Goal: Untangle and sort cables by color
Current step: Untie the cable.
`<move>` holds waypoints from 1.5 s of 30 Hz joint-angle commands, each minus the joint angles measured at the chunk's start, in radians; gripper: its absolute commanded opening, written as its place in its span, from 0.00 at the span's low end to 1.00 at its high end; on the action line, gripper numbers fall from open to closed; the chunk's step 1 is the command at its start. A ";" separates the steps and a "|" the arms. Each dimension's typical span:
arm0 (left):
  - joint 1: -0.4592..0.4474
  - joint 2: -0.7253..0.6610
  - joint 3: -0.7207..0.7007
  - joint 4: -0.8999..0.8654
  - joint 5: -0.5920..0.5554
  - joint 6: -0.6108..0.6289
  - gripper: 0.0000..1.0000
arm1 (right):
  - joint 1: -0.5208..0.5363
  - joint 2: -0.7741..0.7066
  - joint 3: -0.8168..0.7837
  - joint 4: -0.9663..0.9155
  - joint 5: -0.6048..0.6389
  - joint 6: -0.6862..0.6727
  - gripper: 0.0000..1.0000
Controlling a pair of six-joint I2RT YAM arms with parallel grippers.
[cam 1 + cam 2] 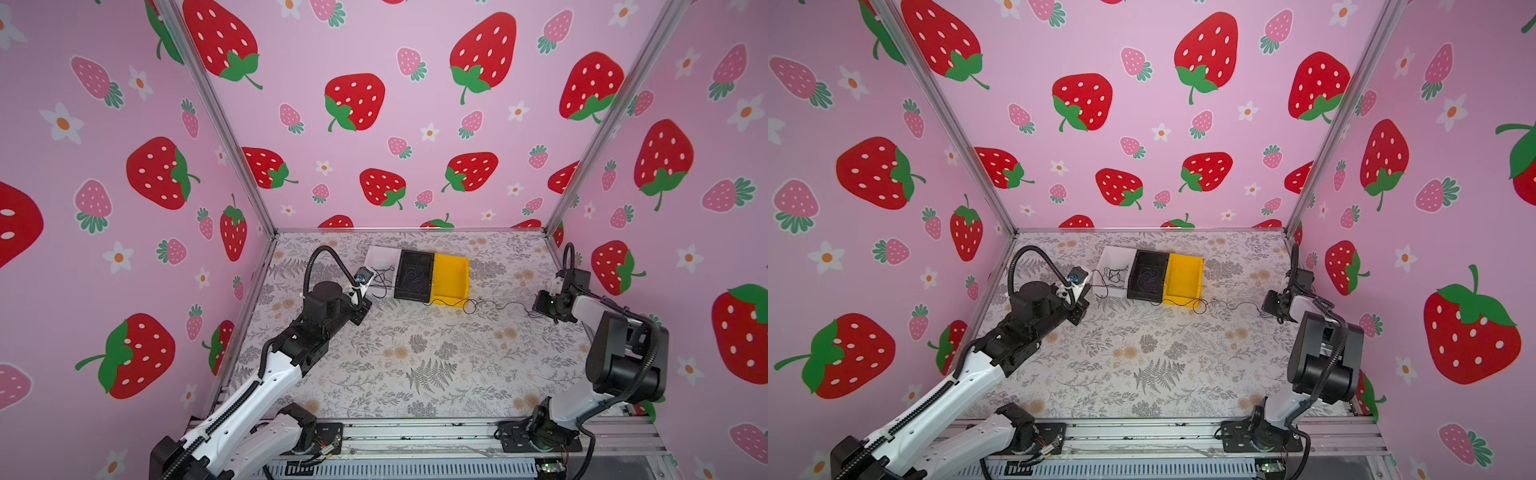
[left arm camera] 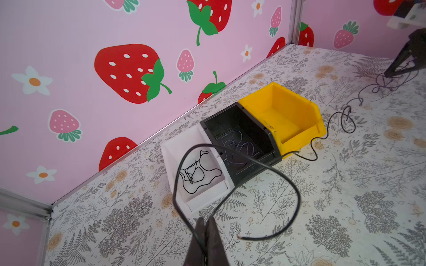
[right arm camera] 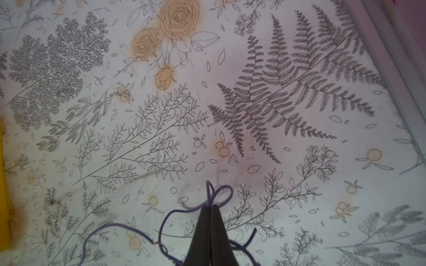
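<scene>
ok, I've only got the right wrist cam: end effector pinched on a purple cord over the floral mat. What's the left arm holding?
Observer: The left end effector is shut on a black cord that loops beside the white bin.
Operator: Anything sorted yet?
Observer: A tangled black cord lies in the white bin, and a purplish cord lies in the black bin.
Operator: Where does my cord trail to?
Observer: The purple cord seems to run over the mat from the right end effector to a tangle with the black cord, right of the empty yellow bin.
</scene>
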 commanded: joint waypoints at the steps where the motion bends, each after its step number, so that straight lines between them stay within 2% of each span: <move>1: 0.033 -0.028 -0.014 -0.016 0.026 0.017 0.00 | -0.007 0.017 0.029 -0.005 -0.008 -0.011 0.00; 9: 0.066 -0.039 -0.009 -0.043 0.009 0.023 0.00 | -0.011 0.024 0.040 -0.013 0.027 -0.024 0.00; 32: 0.235 -0.109 -0.026 -0.103 0.007 0.006 0.00 | -0.039 0.115 0.138 -0.020 0.058 -0.019 0.00; 38: 0.239 -0.108 -0.025 -0.087 0.070 -0.013 0.00 | -0.039 0.083 0.098 0.008 0.011 -0.009 0.00; 45: 0.243 -0.108 -0.011 -0.104 0.028 0.008 0.00 | -0.039 0.052 0.086 0.000 0.048 -0.018 0.00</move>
